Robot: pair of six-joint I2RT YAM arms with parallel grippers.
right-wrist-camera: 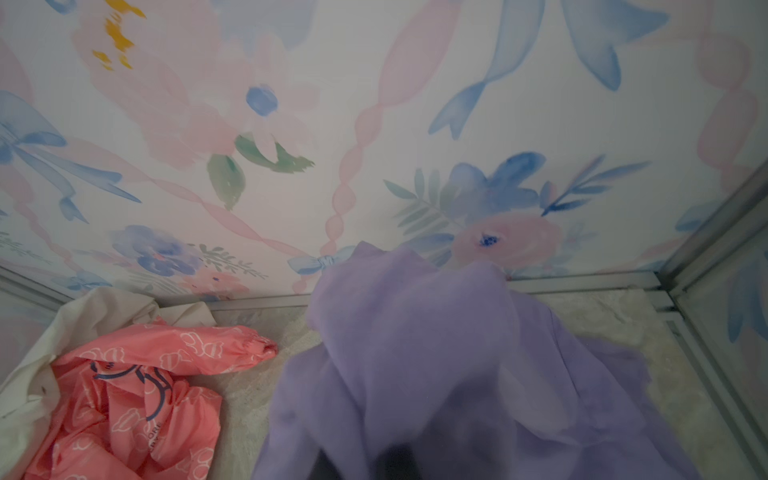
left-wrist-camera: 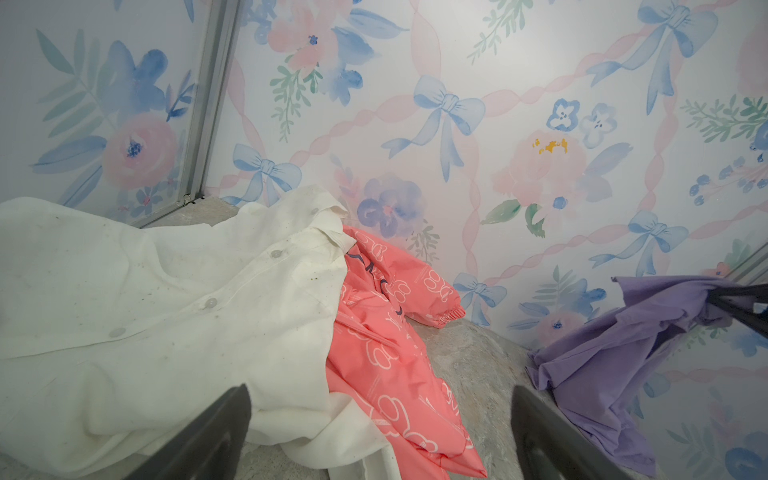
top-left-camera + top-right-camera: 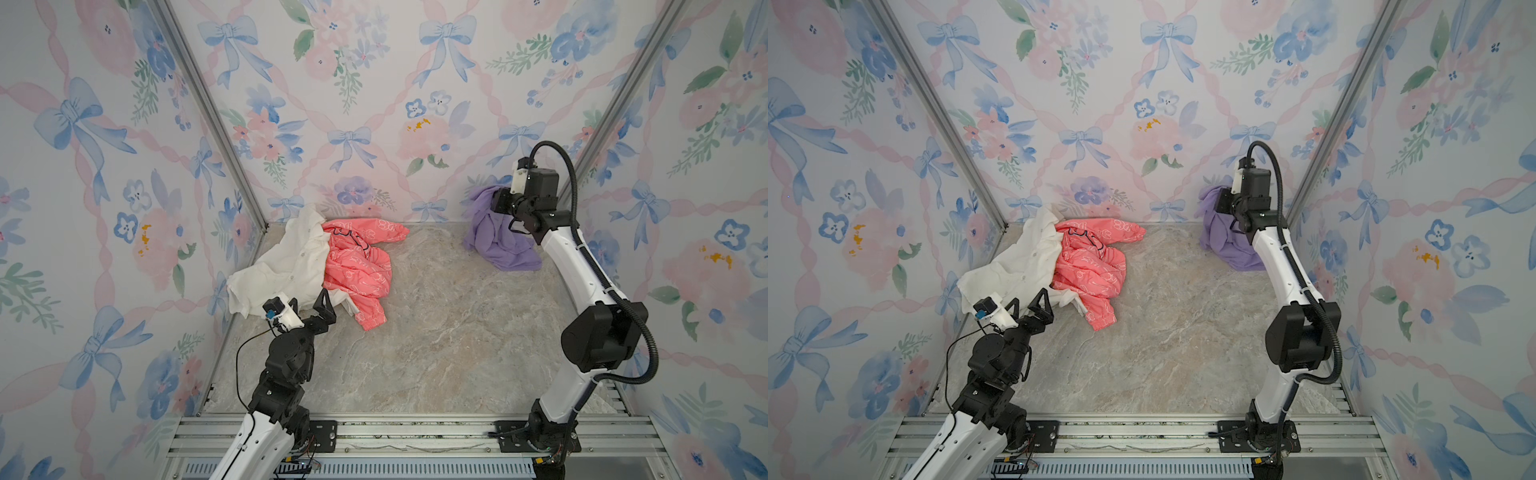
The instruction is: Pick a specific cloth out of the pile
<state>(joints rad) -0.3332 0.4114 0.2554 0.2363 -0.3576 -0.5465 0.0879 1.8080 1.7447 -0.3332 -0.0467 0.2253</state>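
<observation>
The cloth is at the far right of the surface, well apart from the pile at the far left, where the shirt overlaps the jacket. Its upper part is bunched and raised against the back wall, and its lower folds trail onto the surface. The right gripper is clenched on that raised bunch, with its fingertips buried in the fabric. In the right wrist view the cloth drapes across the lower middle of the frame. The left gripper hangs released, jaws apart and empty, just beside the near edge of the shirt. The cloth looks thin, light and limp, so it should sag from any single hold and drag its loose hem. A pinch on a gathered fold, as here, seems safer than one on a single layer, which could slip free. Room is tight at the far right: the back wall and the corner post stand close to the right arm. The middle and near parts of the surface lie bare, giving open room toward the near side.
</observation>
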